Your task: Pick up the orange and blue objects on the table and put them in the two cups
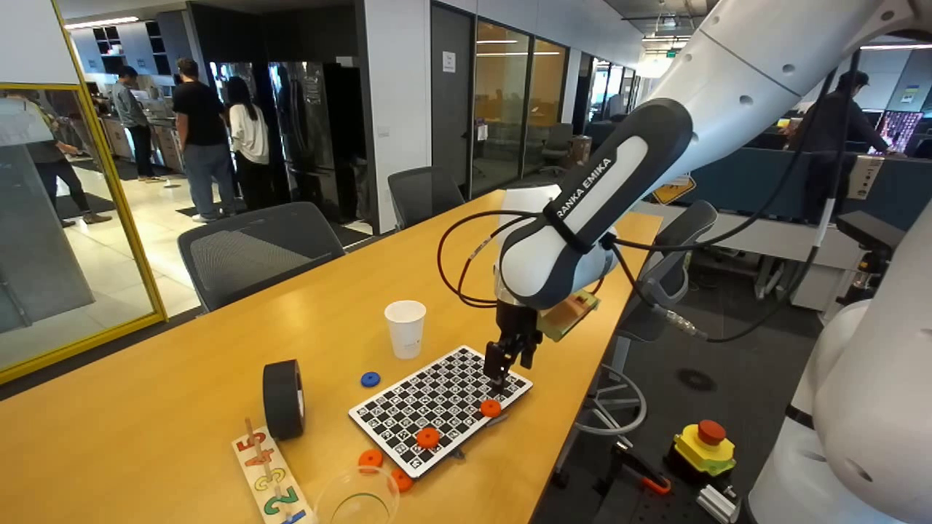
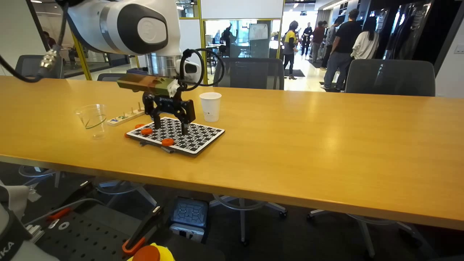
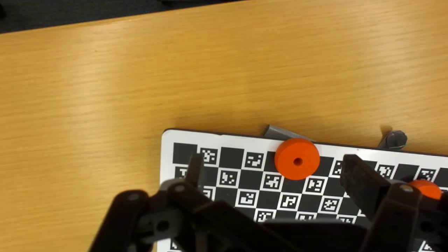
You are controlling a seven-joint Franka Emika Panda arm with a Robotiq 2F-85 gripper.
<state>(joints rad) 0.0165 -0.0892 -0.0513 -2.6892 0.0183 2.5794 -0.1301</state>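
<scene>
Claw (image 2: 171,128): spread wide, gripping nothing, hanging over the checkered board (image 2: 206,135). Nearest orange disc (image 3: 297,159): on the board, below the claw and offset toward the base-side edge of the table (image 3: 224,70), within the span of the fingers (image 3: 357,178). Being round, it has no long axis; closing direction should be uncritical. Probable next move: shift edgeward, then descend. Second orange disc (image 2: 146,131): outside one finger. Blue disc (image 1: 370,379): farther, past the board.
</scene>
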